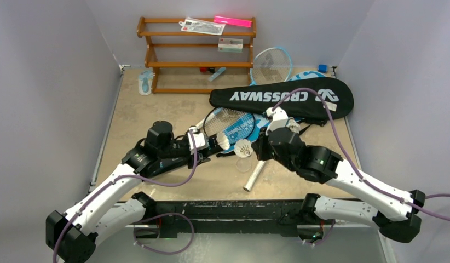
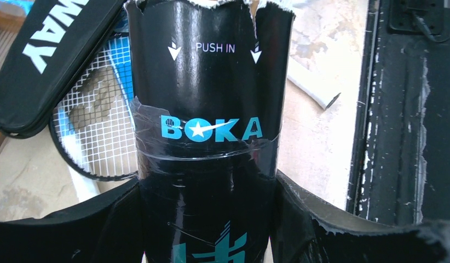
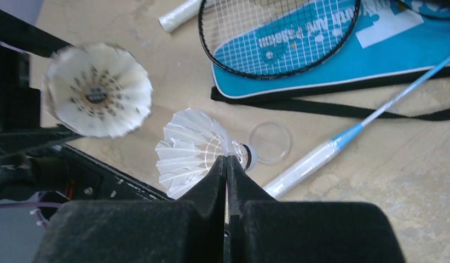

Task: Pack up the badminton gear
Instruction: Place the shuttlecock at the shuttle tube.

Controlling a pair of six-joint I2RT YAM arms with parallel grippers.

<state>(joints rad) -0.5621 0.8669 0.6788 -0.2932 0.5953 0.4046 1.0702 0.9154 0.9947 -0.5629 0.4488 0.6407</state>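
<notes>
My left gripper (image 2: 209,189) is shut round a long black tube (image 2: 206,87) marked "BOKA", one finger on each side. A white shuttlecock (image 3: 97,90) sits at the tube's open end, feathers outward. My right gripper (image 3: 227,158) is shut on a second shuttlecock (image 3: 192,148), pinching it near the cork, just right of the tube's mouth (image 1: 225,143). Behind them, a black racket (image 3: 277,38) lies on the blue cover (image 3: 332,49). The black "CROSSWAY" cover (image 1: 283,97) lies further back. A light-blue racket's white handle (image 3: 313,161) lies on the table.
A brown wooden rack (image 1: 198,64) stands at the back with a pink bar (image 1: 232,21) and clear packets on top. Another light-blue racket (image 1: 272,66) leans by it. A clear ring (image 3: 270,141) lies on the table under my right gripper. Grey walls close in on both sides.
</notes>
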